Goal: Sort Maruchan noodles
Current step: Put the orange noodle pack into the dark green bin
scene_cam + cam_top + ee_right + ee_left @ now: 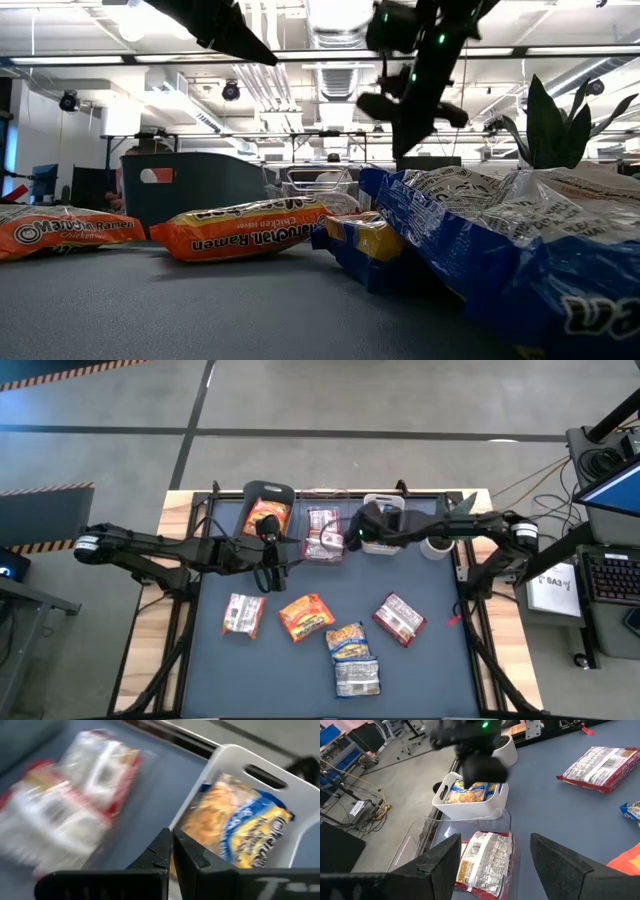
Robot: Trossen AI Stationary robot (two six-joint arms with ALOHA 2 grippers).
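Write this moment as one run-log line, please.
left gripper: open, above clear bin with red-and-white packet | right gripper: shut, empty, by white bin holding yellow-and-blue packet

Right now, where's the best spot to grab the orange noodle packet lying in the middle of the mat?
The orange packet lies flat and skewed, apart from its neighbors. Probably come straight down with the open left gripper, fingers across its short width at mid-body.

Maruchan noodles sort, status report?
Left gripper open above the clear bin. Right gripper shut, empty, by white plastic bin. Five glossy ramen packets on mat.
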